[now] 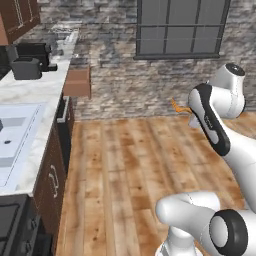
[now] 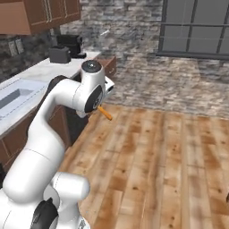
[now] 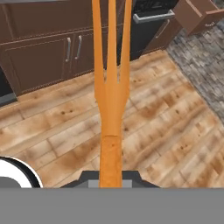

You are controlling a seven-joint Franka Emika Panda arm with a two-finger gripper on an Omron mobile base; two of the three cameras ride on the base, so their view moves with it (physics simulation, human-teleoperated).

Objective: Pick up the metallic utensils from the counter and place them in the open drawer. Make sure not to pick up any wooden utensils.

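Orange fork point(image 3: 112, 87) carried above the wooden floor point(image 3: 175, 127).
The gripper point(image 3: 112, 181) is clamped on its handle; the open drawer point(image 3: 197, 15) sits well apart.

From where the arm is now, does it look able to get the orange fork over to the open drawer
Probably yes, though with more travel. The gripper holds the orange fork over bare wooden floor, and the open drawer juts from the counter ahead with nothing between.
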